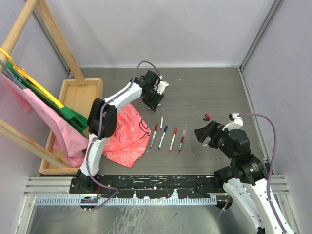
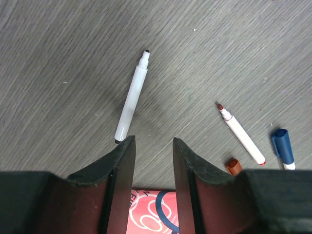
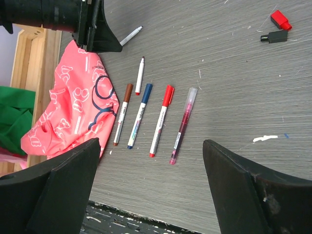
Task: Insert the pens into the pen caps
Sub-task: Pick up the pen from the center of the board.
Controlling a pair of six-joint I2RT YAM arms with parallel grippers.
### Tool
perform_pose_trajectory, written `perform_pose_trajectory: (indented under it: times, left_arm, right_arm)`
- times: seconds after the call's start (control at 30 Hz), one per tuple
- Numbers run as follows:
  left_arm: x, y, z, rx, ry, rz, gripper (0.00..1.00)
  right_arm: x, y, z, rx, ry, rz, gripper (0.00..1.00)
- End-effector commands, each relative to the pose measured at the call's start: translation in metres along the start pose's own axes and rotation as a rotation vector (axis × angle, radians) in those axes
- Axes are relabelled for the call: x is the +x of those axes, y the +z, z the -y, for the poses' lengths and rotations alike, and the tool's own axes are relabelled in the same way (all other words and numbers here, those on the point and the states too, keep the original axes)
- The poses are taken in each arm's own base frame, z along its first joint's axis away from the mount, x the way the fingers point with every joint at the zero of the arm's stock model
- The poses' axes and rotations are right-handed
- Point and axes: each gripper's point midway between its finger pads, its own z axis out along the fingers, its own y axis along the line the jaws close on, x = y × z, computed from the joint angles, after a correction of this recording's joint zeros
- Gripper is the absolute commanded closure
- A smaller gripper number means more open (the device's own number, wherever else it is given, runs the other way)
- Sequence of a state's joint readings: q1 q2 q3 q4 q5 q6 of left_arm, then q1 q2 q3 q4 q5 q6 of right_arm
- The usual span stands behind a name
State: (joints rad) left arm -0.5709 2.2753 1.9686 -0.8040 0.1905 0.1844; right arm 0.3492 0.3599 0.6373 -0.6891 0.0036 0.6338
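**Both claws empty, loose caps off to the right**

My left claw point(image 2: 152, 141) has its jaws partly apart with nothing between them. It hangs over the far middle of the table point(image 1: 204, 92). Just past one fingertip point(image 2: 127, 142) lies the black-tipped pen point(image 2: 131, 97), uncapped, its butt end right beside that finger. I cannot tell whether they touch.

To the right of it in the left wrist view lies the shorter red-tipped pen point(image 2: 241, 134), also uncapped.

Nearer to me is a row of four pens lying side by side. From left to right they are the brown-capped pen point(image 3: 122, 114), the blue-capped pen point(image 3: 139, 117), the red-capped pen point(image 3: 161, 122) and the dark red pen point(image 3: 181, 126) with a clear end.

The pink cloth point(image 1: 126, 139) lies crumpled just left of the row.

My right claw point(image 1: 204, 136) stands wide apart and holds nothing, hovering to the right of the row. Beyond it on the far side, a red cap point(image 3: 280, 19) and a black cap point(image 3: 274, 36) lie loose, close together and well apart from every pen.

A wooden tray point(image 1: 73, 90) sits at the left edge.
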Motion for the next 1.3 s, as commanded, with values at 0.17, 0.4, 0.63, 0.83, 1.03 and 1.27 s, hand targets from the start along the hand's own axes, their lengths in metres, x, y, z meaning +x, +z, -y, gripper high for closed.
perform_pose_trajectory:
  times: [0.17, 0.4, 0.63, 0.83, 1.03, 1.27]
  left_arm:
    - [-0.001, 0.001, -0.01, -0.022, 0.047, -0.024, 0.63]
    - [0.002, 0.012, -0.017, -0.053, 0.042, -0.036, 0.64]
    - [0.0, 0.009, -0.013, -0.027, 0.048, -0.035, 0.65]
    - [-0.017, -0.019, -0.001, 0.01, 0.082, 0.045, 0.64]
    - [-0.031, -0.025, -0.017, -0.058, 0.125, 0.062, 0.6]
    - [-0.037, -0.014, -0.037, -0.125, 0.138, 0.055, 0.53]
  right_arm:
    - [-0.005, -0.002, -0.008, -0.036, -0.024, 0.004, 0.09]
    - [-0.003, -0.001, -0.008, -0.037, -0.028, -0.004, 0.09]
    - [-0.002, 0.0, -0.008, -0.036, -0.03, -0.008, 0.09]
    - [-0.001, 0.003, -0.007, -0.034, -0.03, -0.013, 0.09]
    - [0.001, 0.005, -0.006, -0.028, -0.035, -0.021, 0.09]
    - [0.001, 0.006, -0.004, -0.022, -0.035, -0.023, 0.09]
